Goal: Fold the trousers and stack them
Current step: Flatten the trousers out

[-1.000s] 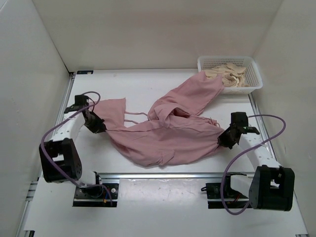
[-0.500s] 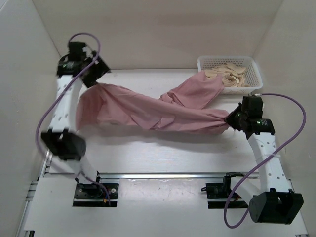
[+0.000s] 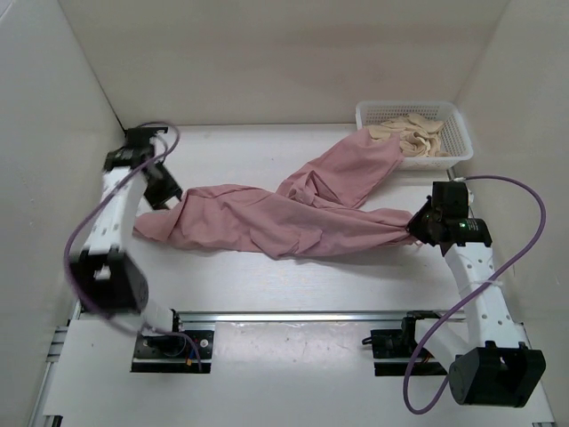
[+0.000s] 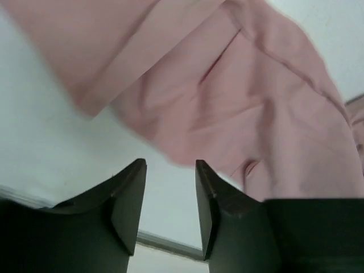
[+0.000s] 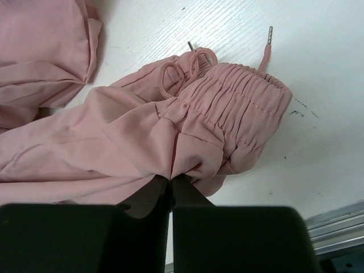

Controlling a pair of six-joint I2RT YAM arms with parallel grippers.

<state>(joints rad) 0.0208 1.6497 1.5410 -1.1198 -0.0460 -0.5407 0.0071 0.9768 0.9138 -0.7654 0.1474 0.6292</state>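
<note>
The dusty-pink trousers (image 3: 267,218) lie stretched left to right across the white table, and one leg (image 3: 364,160) runs up to the basket. My left gripper (image 3: 165,190) hovers at the trousers' left end, open, with nothing between its fingers (image 4: 128,193). In the left wrist view the pink fabric (image 4: 227,96) lies just beyond the tips. My right gripper (image 3: 418,222) is shut on a bunch of fabric beside the elastic waistband (image 5: 244,85). The grip point (image 5: 172,179) sits below the looped drawstring (image 5: 176,71).
A white basket (image 3: 458,157) holding cream cloth pieces stands at the back right, and the trouser leg touches its left corner. White walls close in the left, right and back sides. A metal rail (image 3: 311,313) runs along the front.
My left gripper swung the leg end up to the back left, opened and let it go, then stayed raised. The trousers now lie flatter and stretched out. My right gripper kept its grip.
</note>
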